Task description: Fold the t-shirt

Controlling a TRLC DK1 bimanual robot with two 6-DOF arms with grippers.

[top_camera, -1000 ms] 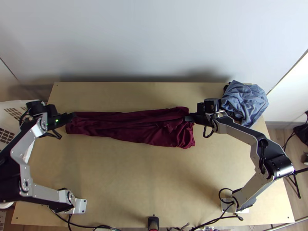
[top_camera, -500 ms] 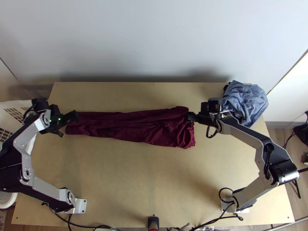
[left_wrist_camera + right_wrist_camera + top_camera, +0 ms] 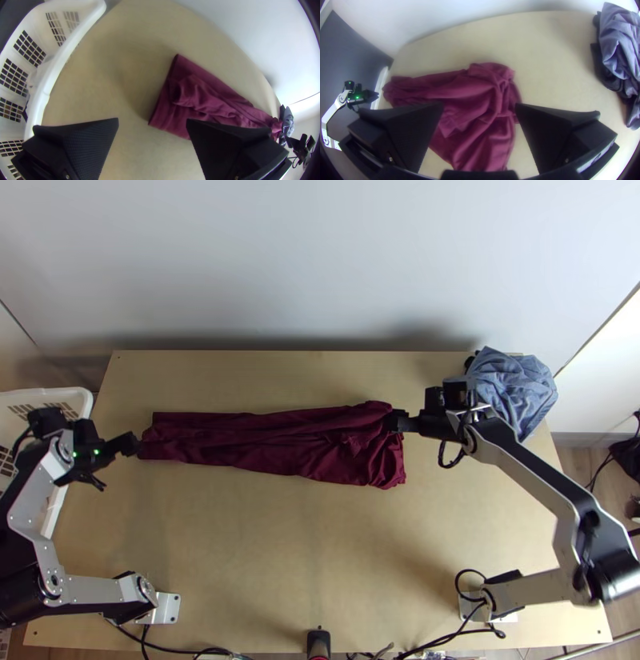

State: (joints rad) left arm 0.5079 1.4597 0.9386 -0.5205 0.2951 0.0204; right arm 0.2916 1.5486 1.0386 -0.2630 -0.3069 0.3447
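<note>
The maroon t-shirt (image 3: 272,444) lies as a long, narrow strip across the table, folded lengthwise, its right end wider and wrinkled. Just off its left end is my left gripper (image 3: 132,444); in the left wrist view this gripper (image 3: 151,121) stands open with bare table and a shirt edge beyond its fingers. My right gripper (image 3: 400,420) is over the shirt's right end. In the right wrist view the right gripper (image 3: 479,108) is open, the wrinkled maroon cloth (image 3: 480,96) beneath and between its fingers, not gripped.
A white laundry basket (image 3: 70,396) stands at the table's left edge, close to the left arm. Blue-grey and dark clothes (image 3: 512,388) are heaped at the back right corner, beside the right arm's wrist. Behind the table rises a pale wall (image 3: 320,260).
My left gripper has drawn back left and slightly toward the near side, off the shirt's left end. The right gripper has shifted a little to the right. The shirt lies almost as before.
</note>
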